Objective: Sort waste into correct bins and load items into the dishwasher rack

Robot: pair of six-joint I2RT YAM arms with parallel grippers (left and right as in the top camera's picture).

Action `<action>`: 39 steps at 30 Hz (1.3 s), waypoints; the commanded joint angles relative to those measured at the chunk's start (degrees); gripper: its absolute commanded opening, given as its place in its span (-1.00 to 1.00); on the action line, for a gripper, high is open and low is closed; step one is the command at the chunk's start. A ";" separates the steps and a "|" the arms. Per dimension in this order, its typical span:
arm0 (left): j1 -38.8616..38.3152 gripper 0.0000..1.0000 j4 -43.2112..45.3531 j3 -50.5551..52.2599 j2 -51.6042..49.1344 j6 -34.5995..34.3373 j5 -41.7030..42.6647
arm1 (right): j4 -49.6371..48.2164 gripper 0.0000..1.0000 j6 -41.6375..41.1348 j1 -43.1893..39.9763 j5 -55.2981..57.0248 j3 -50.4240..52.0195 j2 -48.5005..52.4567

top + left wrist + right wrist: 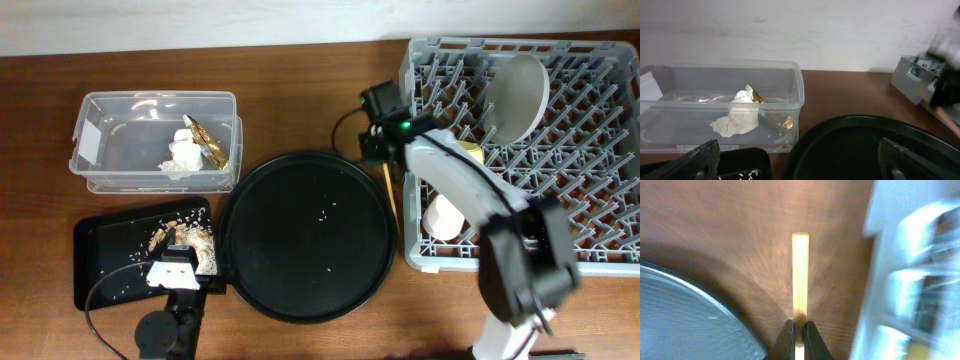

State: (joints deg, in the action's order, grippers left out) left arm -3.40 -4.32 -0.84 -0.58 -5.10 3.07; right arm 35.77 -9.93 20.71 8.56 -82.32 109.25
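Observation:
My right gripper (799, 331) is shut on a thin wooden chopstick (800, 275) between the round tray and the grey dishwasher rack (600, 255); the overhead view shows gripper (384, 158) and chopstick (389, 187). The rack holds the pale plate (520, 95), yellow bowl (472, 154) and pink cup (443, 216). The light blue cup is not in view. The clear box (100, 165) holds the white napkin (183, 155) and gold wrapper (210, 142), also seen in the left wrist view (737, 117). My left gripper (175, 278) is open over the flat black tray (100, 260) with food scraps (185, 235).
The large round black tray (305, 235) lies in the middle with a few rice grains on it, touching the flat tray's right edge. The wall runs along the far edge of the wooden table. The right arm reaches over the rack's left side.

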 commanded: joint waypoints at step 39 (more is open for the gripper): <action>0.31 0.99 -0.02 0.33 0.28 0.87 0.61 | 20.59 0.98 0.02 9.97 -7.32 -10.64 -40.41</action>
State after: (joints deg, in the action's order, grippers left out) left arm -3.40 -4.29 -0.84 -0.60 -5.10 3.09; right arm 54.24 -10.13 24.77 2.00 -92.31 72.38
